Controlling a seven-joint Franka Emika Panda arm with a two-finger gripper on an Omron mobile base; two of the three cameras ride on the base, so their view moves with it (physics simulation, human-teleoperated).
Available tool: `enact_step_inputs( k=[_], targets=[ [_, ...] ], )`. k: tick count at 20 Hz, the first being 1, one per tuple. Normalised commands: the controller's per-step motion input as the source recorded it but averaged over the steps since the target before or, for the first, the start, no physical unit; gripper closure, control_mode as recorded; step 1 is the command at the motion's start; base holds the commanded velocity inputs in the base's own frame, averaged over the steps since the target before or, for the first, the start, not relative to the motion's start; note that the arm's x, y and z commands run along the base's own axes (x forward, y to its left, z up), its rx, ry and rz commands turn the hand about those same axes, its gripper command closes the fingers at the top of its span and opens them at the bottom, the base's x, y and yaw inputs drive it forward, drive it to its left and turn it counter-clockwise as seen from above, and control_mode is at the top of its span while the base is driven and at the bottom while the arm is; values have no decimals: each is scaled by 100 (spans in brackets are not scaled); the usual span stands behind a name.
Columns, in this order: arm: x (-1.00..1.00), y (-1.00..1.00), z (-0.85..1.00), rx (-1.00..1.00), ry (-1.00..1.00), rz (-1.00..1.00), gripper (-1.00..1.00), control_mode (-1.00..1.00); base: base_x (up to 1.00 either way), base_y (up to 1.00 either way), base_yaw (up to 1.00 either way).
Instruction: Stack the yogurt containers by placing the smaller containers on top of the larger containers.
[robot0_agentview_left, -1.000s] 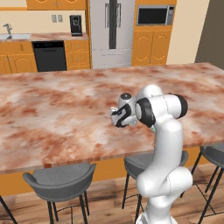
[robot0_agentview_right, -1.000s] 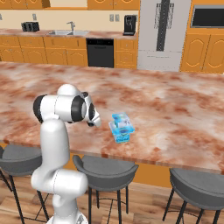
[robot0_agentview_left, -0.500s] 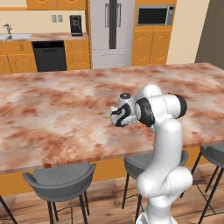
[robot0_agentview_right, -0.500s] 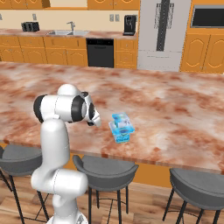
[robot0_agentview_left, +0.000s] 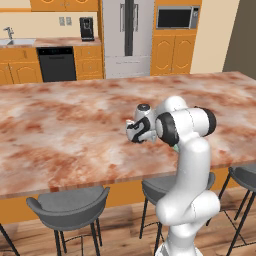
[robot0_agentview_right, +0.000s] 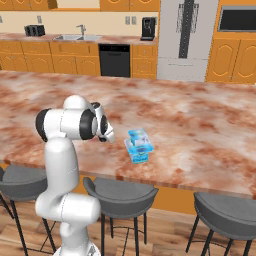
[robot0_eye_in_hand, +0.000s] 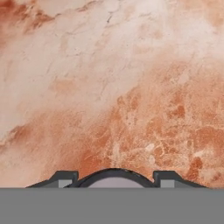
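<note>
Hand view: tool (robot0_eye_in_hand: 114, 180) pinching the tiny dark round cup (robot0_eye_in_hand: 113, 176), one fingertip on either side of its rim, marbled worktop (robot0_eye_in_hand: 131, 87) beyond. Right base view: light-blue packs (robot0_agentview_right: 139, 146) already stacked near the worktop's front edge, just beside the tool. Best to carry the cup level, centre over the top pack, lower until touching, then release gently to avoid toppling the stack.

Marbled island counter (robot0_agentview_right: 200, 125); stacked blue yogurt packs (robot0_agentview_right: 138, 145) near front edge.
</note>
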Motion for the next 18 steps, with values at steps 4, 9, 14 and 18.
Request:
enact_step_inputs(
  k=[4,9,14,18],
  targets=[
    [-16,-7,28,0,1,0,100,-100,0,0,0],
    [-16,-14,27,0,5,-1,100,-100,0,0,0],
    [-13,-23,36,1,10,-3,100,-100,0,0,0],
    [-12,-21,43,3,11,-3,100,-100,0,0,0]
  ],
)
